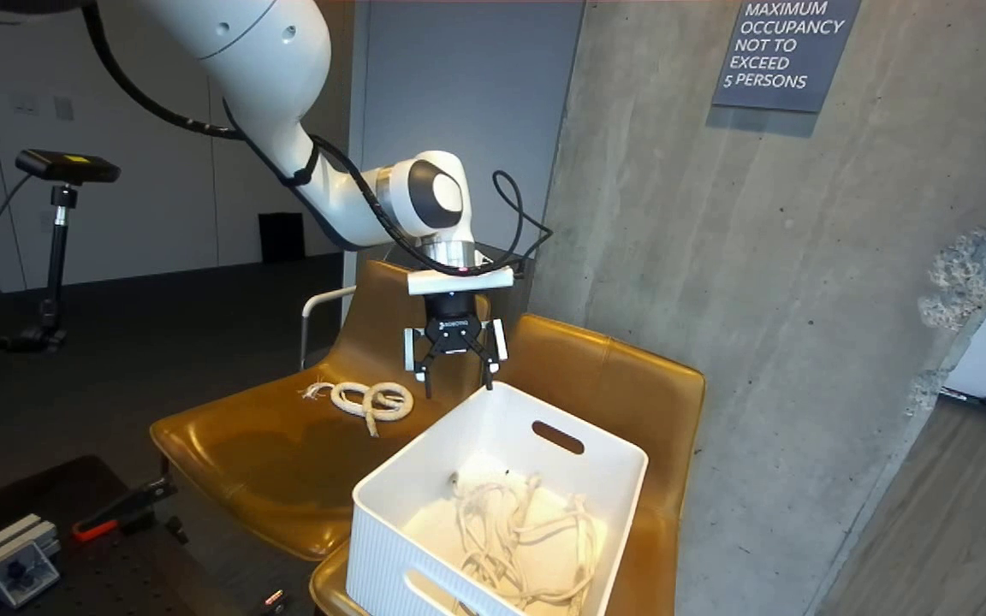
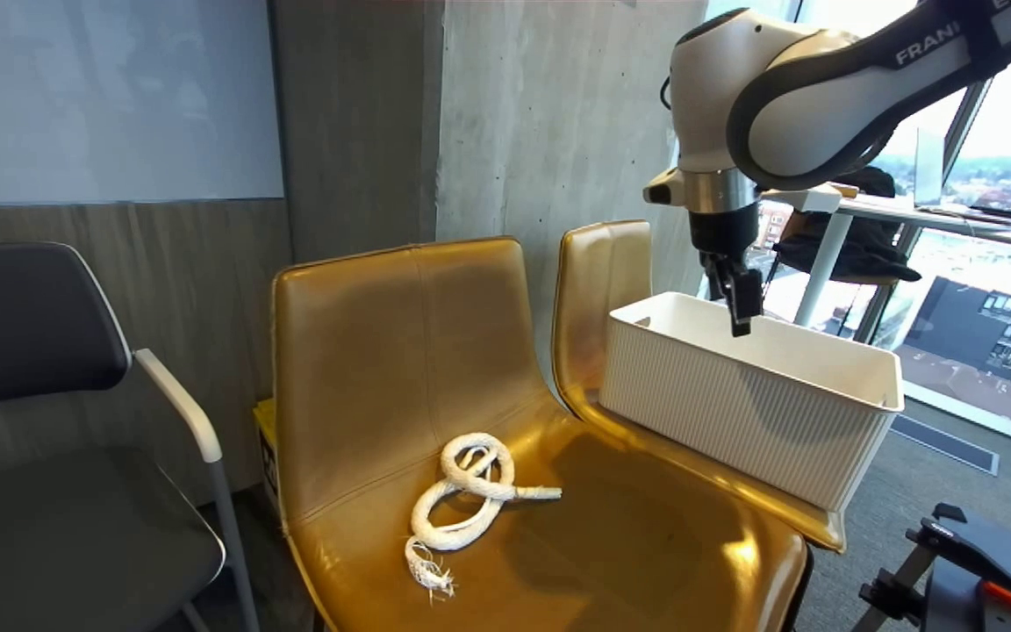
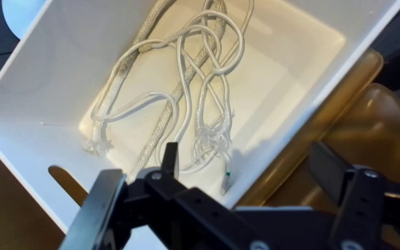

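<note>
My gripper (image 1: 458, 389) stands open, its fingers (image 3: 171, 156) wide apart with nothing between them. It hangs over the side rim of a white ribbed bin (image 2: 734, 395). In the wrist view the bin's wall runs between the two fingers, one over the inside and one over brown leather outside. Whether either touches the rim, I cannot tell. Thin white cords and thicker braided ropes lie tangled on the bin's floor (image 3: 273, 86). A knotted white rope (image 2: 470, 500) with a frayed end rests on the seat of the neighbouring brown chair (image 2: 646, 535), away from the gripper.
The bin sits on a second brown chair (image 1: 613, 355), against a concrete wall (image 1: 758, 299). A dark grey chair (image 2: 32, 518) with a light armrest stands beside the rope's chair. A dark bench with a red-handled tool (image 1: 116, 513) is at the front. A camera (image 1: 65, 166) stands on a post.
</note>
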Controlling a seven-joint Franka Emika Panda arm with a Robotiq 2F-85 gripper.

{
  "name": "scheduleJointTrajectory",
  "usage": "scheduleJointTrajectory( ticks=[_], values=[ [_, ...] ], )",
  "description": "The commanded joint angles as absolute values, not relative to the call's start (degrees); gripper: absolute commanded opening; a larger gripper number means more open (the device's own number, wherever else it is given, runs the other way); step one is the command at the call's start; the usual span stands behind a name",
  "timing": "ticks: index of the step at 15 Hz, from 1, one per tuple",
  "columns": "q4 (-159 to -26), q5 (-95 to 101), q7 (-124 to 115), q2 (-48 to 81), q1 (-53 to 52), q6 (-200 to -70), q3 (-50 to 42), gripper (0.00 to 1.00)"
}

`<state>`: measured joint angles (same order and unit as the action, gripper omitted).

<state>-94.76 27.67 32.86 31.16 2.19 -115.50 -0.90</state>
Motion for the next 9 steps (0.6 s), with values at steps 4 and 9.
scheduleJointTrajectory(
  ticks=[4,9],
  values=[
    [-93.92,28.83,28.04,31.37,-4.54,-127.27,3.46,1.0],
    [-91.04,28.29,28.45,37.79,-7.38,-138.93,4.51,1.0]
  ],
)
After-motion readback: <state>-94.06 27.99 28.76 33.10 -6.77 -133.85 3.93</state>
